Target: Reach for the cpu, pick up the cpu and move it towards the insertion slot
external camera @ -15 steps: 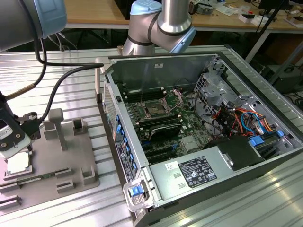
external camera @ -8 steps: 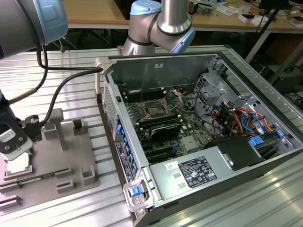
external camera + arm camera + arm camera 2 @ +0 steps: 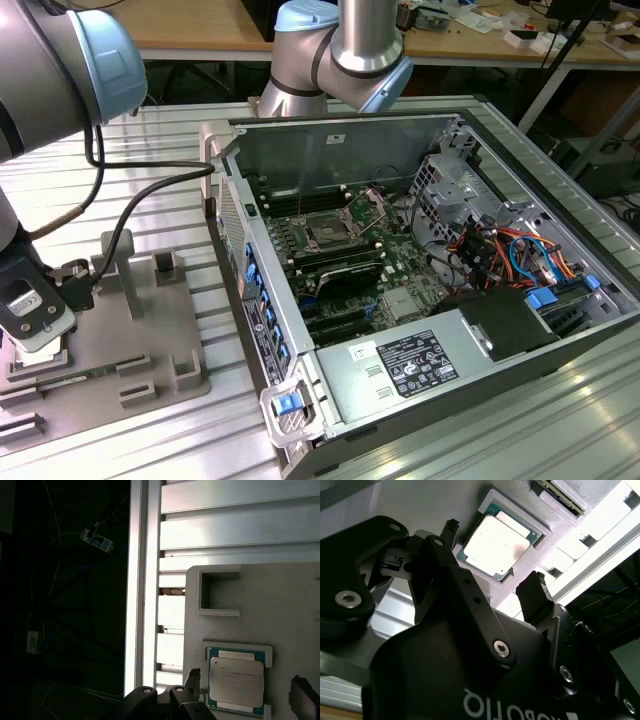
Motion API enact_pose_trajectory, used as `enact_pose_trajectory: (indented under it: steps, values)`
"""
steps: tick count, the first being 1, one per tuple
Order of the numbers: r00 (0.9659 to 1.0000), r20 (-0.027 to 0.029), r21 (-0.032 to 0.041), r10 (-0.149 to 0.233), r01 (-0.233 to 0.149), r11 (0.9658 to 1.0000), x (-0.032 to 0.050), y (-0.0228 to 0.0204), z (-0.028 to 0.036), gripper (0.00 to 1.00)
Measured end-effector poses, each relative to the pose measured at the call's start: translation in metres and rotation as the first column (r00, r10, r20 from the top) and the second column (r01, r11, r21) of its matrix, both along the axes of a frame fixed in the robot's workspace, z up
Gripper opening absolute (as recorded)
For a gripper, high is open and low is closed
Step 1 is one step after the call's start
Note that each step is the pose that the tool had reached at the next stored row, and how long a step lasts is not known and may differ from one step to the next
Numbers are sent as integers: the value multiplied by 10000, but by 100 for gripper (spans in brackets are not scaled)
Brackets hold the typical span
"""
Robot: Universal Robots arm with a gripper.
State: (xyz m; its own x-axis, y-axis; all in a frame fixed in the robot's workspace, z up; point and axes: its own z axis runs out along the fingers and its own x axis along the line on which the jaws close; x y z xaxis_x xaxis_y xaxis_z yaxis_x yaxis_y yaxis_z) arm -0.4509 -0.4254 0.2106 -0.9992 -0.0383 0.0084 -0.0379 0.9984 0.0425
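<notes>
The cpu (image 3: 497, 542) (image 3: 236, 680), a pale silver square with a green rim, lies flat in a raised nest on the grey fixture plate (image 3: 150, 340). In both wrist views my gripper (image 3: 492, 562) (image 3: 247, 687) hovers over it, open, with one black fingertip (image 3: 451, 530) (image 3: 194, 677) on each side of the chip and nothing held. In the exterior view the gripper (image 3: 38, 340) hangs low over the plate at the exterior view's left, covering the chip. The insertion slot (image 3: 328, 232) sits inside the open computer case, its silver bracket raised.
The open computer case (image 3: 420, 260) lies on the slatted aluminium table (image 3: 180, 130), with a labelled power supply (image 3: 415, 365) at its near end. Upright posts (image 3: 125, 265) stand on the fixture plate. A black cable (image 3: 130, 215) runs to the gripper. A memory module (image 3: 560, 492) lies beside the nest.
</notes>
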Motion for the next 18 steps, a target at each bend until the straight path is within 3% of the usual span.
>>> enact_pose_trajectory:
  steps: [4,10,18]
  values:
    - [10000,1,-3,0,0,10000,1,0,-17,75]
    - [9999,-122,-32,-5,4,10000,-7,1,-128,75]
    - [9999,-162,-38,-5,5,10000,-7,0,-208,75]
